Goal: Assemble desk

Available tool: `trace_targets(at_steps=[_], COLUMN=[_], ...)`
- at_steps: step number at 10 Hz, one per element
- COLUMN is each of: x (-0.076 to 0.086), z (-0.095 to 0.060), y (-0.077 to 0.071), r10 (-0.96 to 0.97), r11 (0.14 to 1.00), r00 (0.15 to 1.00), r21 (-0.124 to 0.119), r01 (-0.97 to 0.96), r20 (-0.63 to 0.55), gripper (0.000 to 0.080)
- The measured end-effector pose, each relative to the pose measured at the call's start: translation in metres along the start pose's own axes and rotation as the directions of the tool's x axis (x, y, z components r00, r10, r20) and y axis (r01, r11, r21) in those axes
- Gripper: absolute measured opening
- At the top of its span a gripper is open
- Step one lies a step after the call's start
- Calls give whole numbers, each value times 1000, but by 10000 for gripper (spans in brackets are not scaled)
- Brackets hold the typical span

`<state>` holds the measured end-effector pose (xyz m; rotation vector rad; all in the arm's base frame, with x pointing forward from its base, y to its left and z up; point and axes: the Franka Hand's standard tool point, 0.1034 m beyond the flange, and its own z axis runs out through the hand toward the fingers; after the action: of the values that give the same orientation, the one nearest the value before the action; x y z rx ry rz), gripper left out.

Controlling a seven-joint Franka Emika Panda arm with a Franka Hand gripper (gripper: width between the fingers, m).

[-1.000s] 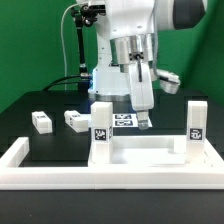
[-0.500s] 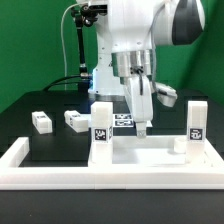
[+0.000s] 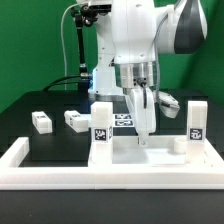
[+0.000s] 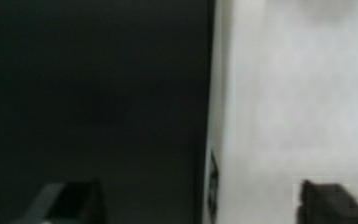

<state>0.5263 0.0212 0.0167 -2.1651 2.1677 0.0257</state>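
End effector [image 3: 141, 138] hangs vertical over the desk's tabletop panel [image 3: 165, 152], tips just above or on its surface; can't tell which. The wrist view has the fingertips [image 4: 66, 200] spread wide w/ nothing held, the panel's edge running between them, white panel one side and black worktop [image 3: 50, 140] the other. The panel lies flat by the worktop's front edge, against the barrier wall [image 3: 60, 172]. Two legs stand upright at its corners: one [image 3: 101, 125] at the exterior view's left, one [image 3: 197, 120] at the right. Two loose legs [image 3: 41, 122] [image 3: 76, 120] lie apart from it toward the back-left corner. The marker board [image 3: 125, 121] lies behind the panel.
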Motion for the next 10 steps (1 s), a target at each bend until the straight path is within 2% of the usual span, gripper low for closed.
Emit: trace_targets(at_steps=[1,2,4,10], x=[0,0,0,2], z=[0,0,0,0], y=[0,0,0,-1], r10=[0,0,-1,2], r11=[1000,1000,1000,1000], r00=[1000,1000,1000,1000], r21=[0,0,0,2], r01=[0,0,1,-2], r20=[0,0,0,-2], gripper=[355,355,58,56])
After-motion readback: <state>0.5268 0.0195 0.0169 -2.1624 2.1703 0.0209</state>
